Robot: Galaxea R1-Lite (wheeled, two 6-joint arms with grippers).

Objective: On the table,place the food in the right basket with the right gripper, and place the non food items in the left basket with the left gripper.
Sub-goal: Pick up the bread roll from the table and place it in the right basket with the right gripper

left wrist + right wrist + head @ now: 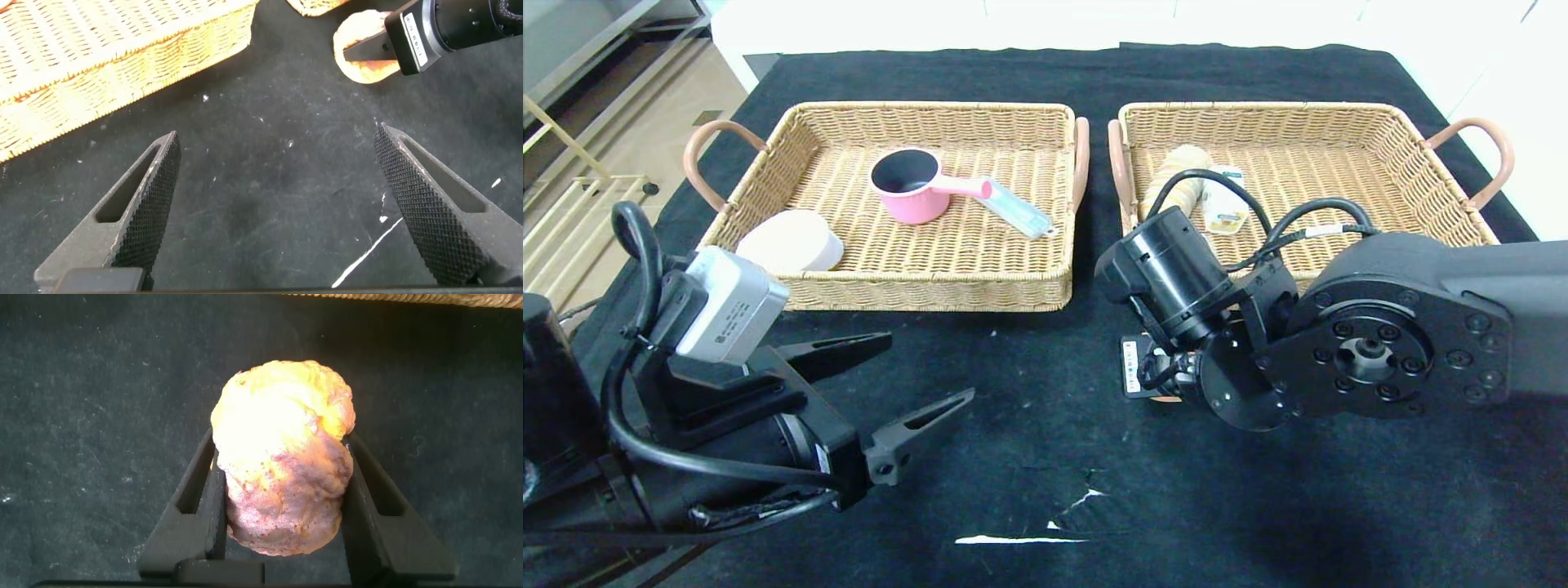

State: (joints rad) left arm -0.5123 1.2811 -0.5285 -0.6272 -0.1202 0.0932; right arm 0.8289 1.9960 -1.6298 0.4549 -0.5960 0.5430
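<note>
With the bread roll (283,457) clamped between the right gripper (282,498) jaws, it should be lifted clear of the right basket (1413,114) rim before release, while the left gripper (907,376) is held wide open and idle.

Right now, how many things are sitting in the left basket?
3. In the left basket: a white bowl-like dish in its near corner, a pink saucepan at the middle, and a pale blue flat item beside the pan's handle. None appears hidden.

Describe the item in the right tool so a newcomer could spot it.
Start at the right basket; on the black cloth just before its near-left corner sits the right tool. Clamped in it is a lumpy golden-brown pastry, the only food outside a basket.
</note>
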